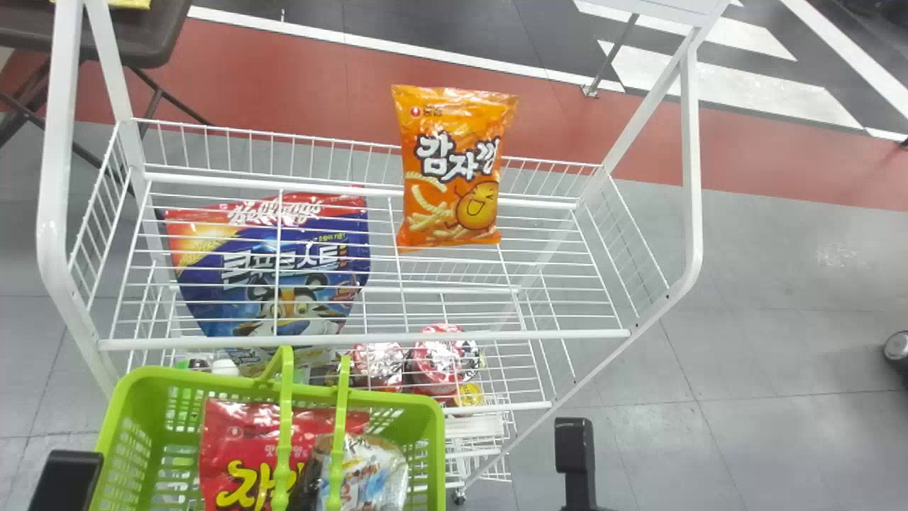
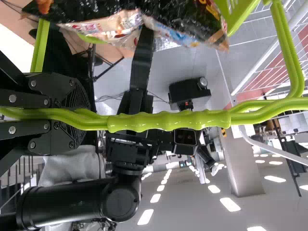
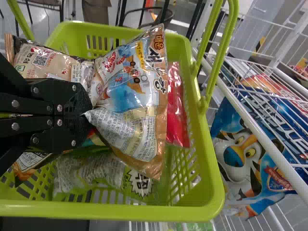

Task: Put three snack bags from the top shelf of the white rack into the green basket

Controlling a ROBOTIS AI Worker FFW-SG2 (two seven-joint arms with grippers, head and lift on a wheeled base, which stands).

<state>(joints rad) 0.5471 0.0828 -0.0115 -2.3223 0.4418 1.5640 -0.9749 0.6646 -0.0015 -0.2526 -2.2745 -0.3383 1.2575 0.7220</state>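
In the head view, an orange snack bag [image 1: 454, 170] is on the white rack's [image 1: 362, 337] top shelf. The green basket [image 1: 425, 419] is in front, with a red bag [image 1: 245, 454] and a silver-brown bag [image 1: 372, 475] inside. Black parts of my left arm [image 1: 67, 479] and right arm [image 1: 578, 454] show at the bottom edge. In its wrist view, my left gripper [image 2: 79, 110] is shut on the basket's handle [image 2: 168, 120]. My right gripper [image 3: 86, 113] is shut on a corner of the silver-brown bag [image 3: 134, 96], over the basket's other bags.
A blue cereal bag [image 1: 284, 262] shows through the top shelf's wires, on a level below. Red-lidded cups [image 1: 443, 358] are on a lower level too. A dark table [image 1: 120, 35] is at the far left. The rack's white posts rise on both sides.
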